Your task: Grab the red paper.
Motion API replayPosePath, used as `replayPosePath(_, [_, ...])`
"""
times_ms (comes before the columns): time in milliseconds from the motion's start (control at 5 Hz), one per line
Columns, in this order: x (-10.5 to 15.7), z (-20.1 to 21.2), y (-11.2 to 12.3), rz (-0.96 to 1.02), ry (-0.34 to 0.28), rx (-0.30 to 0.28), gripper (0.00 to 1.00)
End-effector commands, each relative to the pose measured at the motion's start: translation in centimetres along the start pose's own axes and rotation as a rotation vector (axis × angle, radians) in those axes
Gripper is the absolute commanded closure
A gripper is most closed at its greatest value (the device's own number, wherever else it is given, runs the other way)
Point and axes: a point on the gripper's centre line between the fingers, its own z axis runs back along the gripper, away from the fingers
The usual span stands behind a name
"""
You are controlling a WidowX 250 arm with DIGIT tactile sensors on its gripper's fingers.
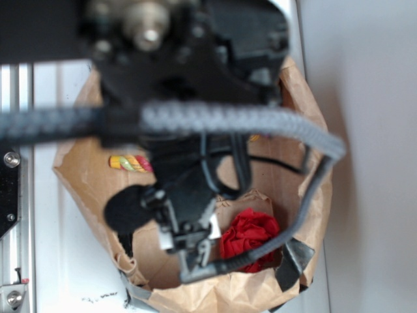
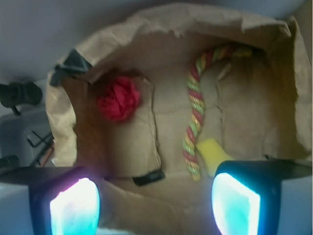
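Note:
The red paper is a crumpled bright red ball lying on the brown paper floor inside a paper bag, towards the upper left of the wrist view. In the exterior view the red paper sits just right of my gripper, partly crossed by a grey cable. My gripper hovers above the bag floor, open, its two glowing pads wide apart with nothing between them. The paper lies ahead and to the right of the left pad, apart from it.
A red-yellow-green twisted rope runs down the bag's middle, and a yellow sponge lies at its near end by the right pad. Crumpled bag walls rise all round. A black strip lies on the floor; black tape marks the rim.

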Motion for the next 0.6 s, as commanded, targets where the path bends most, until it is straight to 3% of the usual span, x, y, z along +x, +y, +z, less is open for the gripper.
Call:
replayPosePath(0, [0.2,-1.1,-1.0,0.061,-0.076,-0.148,0.0])
replayPosePath(400, [0.7,-4.0,-0.3,0.096,-0.059,-0.132,0.0])
